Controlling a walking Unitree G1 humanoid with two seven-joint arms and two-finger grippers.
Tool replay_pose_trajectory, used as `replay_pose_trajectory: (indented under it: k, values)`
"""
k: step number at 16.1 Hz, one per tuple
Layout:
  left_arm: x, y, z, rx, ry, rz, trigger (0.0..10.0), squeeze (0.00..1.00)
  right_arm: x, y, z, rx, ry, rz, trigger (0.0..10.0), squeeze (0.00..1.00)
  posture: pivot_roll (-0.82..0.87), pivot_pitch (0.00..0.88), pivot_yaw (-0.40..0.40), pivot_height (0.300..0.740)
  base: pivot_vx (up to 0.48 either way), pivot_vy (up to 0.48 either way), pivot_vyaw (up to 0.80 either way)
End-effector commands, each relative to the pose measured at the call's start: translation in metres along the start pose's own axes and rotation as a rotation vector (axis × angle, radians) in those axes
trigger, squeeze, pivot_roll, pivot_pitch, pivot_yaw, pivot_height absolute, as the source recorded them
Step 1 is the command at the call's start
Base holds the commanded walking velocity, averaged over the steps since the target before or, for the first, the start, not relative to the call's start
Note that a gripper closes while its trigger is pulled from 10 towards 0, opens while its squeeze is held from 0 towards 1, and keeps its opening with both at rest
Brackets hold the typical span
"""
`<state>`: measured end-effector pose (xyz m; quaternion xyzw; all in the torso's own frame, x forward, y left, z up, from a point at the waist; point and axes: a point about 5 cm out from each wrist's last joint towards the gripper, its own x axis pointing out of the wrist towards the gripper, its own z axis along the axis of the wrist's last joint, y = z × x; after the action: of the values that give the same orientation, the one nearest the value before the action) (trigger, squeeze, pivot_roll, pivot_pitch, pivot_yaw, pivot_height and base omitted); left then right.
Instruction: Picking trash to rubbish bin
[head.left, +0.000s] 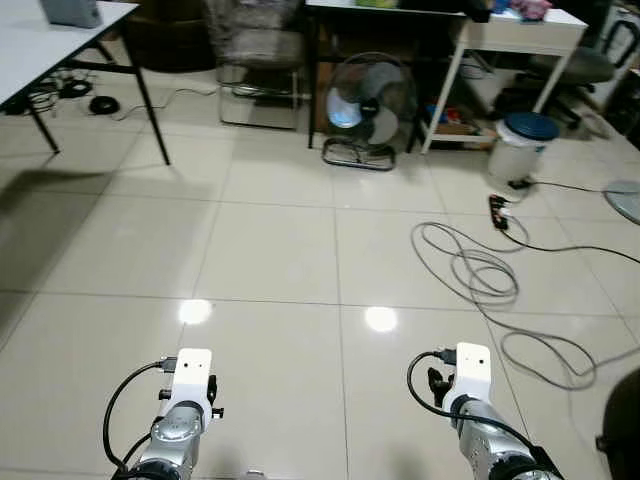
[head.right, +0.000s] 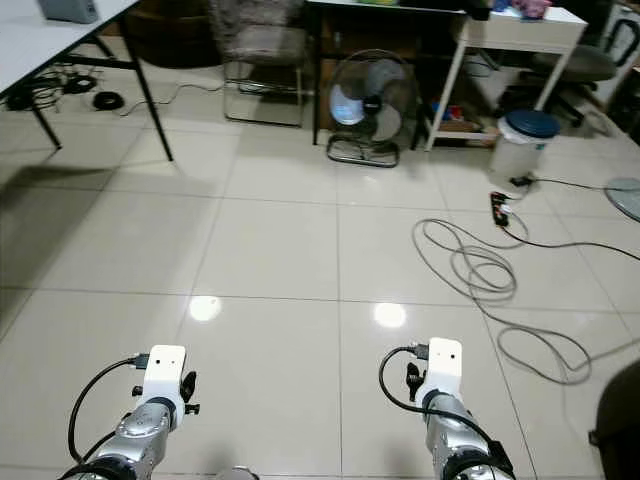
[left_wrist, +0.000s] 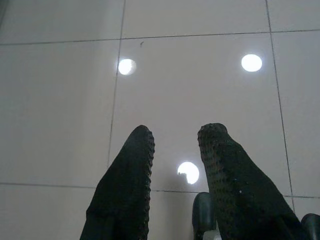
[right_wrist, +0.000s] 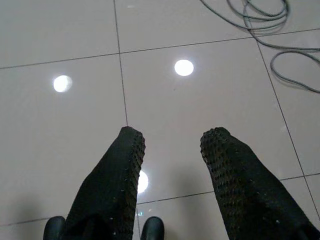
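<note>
Trailing across the right-hand tiles, a grey cable (head.left: 480, 270) loops below the white bin (head.left: 520, 148) at upper right; left gripper (left_wrist: 175, 137) and right gripper (right_wrist: 172, 137) hang parted, empty, over bare floor

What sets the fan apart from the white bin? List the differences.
The fan is dark, an open wire cage on a low stand; the bin is solid white with a blue lid. The fan stands by the dark desk, the bin further to the robot's right beside the white table's leg. Both stand upright on the tiled floor.
</note>
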<state>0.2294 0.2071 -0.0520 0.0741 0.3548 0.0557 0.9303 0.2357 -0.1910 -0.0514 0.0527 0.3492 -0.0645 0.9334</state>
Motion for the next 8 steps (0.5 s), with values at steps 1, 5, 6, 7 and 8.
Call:
replay_pose_trajectory:
  k: [1,5,6,7,8]
  values:
    - [0.0000,-0.0016,-0.0003,0.006,0.005,-0.006,10.0,0.00,-0.0004,-0.0050,0.0011,0.008,-0.009,-0.015,10.0,0.00,0.04,0.000,-0.065,0.740,0.000,0.000,0.80]
    - [-0.0008,-0.0016,-0.0039,0.011,0.020,-0.005,10.0,0.00,-0.0002,-0.0039,0.0013,0.006,-0.009,-0.009,10.0,0.00,0.05,0.000,-0.068,0.740,0.000,0.073,0.80]
    - [-0.0008,-0.0013,-0.0044,0.011,0.023,-0.004,10.0,0.00,-0.0002,-0.0037,0.0013,0.004,-0.009,-0.008,10.0,0.00,0.05,0.000,-0.068,0.740,0.000,0.480,0.80]
    - [-0.0008,-0.0014,-0.0045,0.014,0.024,-0.005,10.0,0.00,-0.0001,-0.0037,0.0019,0.004,-0.010,-0.008,10.0,0.00,0.05,0.000,-0.068,0.740,0.000,0.480,0.80]
    - [-0.0009,-0.0016,-0.0046,0.016,0.025,-0.006,10.0,0.00,-0.0001,-0.0037,0.0018,0.004,-0.010,-0.007,10.0,0.00,0.05,0.000,-0.069,0.740,0.000,0.480,0.80]
